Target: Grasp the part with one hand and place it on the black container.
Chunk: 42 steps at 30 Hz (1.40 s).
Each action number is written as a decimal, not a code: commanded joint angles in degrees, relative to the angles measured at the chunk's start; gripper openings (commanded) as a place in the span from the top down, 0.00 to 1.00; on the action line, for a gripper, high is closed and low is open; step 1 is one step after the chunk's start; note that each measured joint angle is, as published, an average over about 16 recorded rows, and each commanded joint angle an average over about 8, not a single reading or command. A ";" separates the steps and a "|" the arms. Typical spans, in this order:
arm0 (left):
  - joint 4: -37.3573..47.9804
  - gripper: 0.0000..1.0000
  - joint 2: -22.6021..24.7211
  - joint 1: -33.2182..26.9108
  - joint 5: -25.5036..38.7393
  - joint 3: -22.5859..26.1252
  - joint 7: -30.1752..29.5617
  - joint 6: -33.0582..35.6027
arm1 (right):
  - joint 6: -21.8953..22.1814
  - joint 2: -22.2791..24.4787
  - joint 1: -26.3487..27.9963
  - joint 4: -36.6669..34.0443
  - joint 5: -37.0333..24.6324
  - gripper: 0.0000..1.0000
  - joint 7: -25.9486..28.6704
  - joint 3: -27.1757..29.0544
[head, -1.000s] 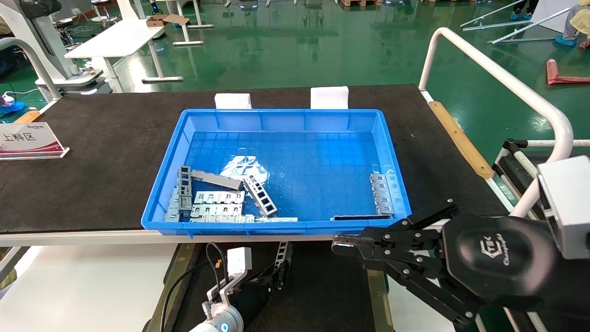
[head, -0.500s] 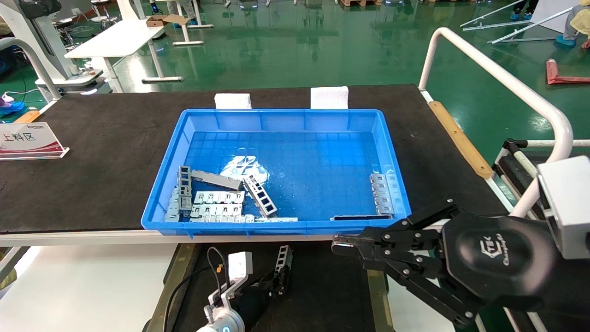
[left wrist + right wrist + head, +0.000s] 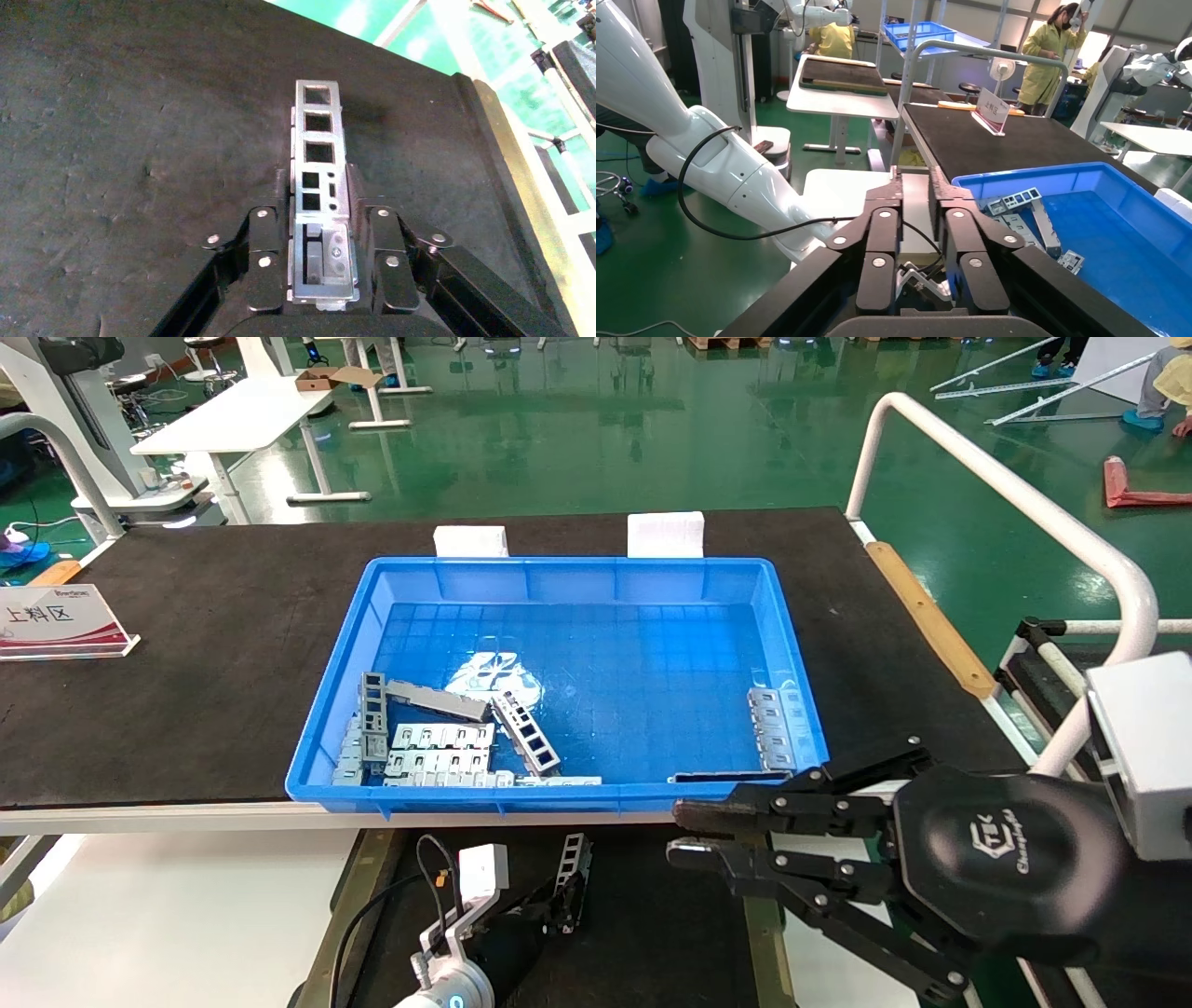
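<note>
there are two hands: the left hand [image 3: 565, 904] and the right hand [image 3: 694, 832]. one metal part [image 3: 570, 865] with square holes is out of the box, over one black tray [image 3: 652, 933]. there is one blue box [image 3: 568, 577] on one dark worktop [image 3: 186, 645]. inside it, metal parts sit in two groups, a heap [image 3: 438, 738] on the left too jumbled to count and a few by the right wall [image 3: 771, 728]. two white blocks [image 3: 471, 540] stand behind the box. one sign [image 3: 56, 621] stands on the left.

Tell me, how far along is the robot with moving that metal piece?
Picked up: the left gripper is shut on the part, out of the blue crate. In hand: it holds the part above the black container. Left: releasing it there. The right gripper waits beside, slightly open.
</note>
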 commanded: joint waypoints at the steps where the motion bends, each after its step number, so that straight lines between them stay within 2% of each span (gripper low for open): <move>1: -0.15 0.00 -0.05 -0.06 -0.08 0.07 -0.06 0.01 | 0.00 0.00 0.00 0.00 0.00 0.00 0.00 -0.01; 9: -1.78 0.00 -1.34 0.25 0.63 -0.35 1.03 2.41 | 0.01 0.01 0.01 0.00 0.02 0.00 -0.02 -0.03; 15: -4.30 0.00 -4.49 0.88 1.99 -1.70 3.45 6.41 | 0.02 0.02 0.01 0.00 0.03 0.00 -0.03 -0.05; 21: -8.31 0.00 -9.69 2.29 2.36 -2.89 5.27 13.03 | 0.03 0.03 0.02 0.00 0.05 0.00 -0.03 -0.07; 30: -15.03 0.00 -20.28 3.58 1.71 -2.25 4.42 25.59 | 0.04 0.04 0.02 0.00 0.07 0.00 -0.05 -0.10; 42: -20.46 0.00 -28.39 3.34 0.87 -2.43 3.48 33.75 | 0.06 0.06 0.03 0.00 0.09 0.00 -0.07 -0.13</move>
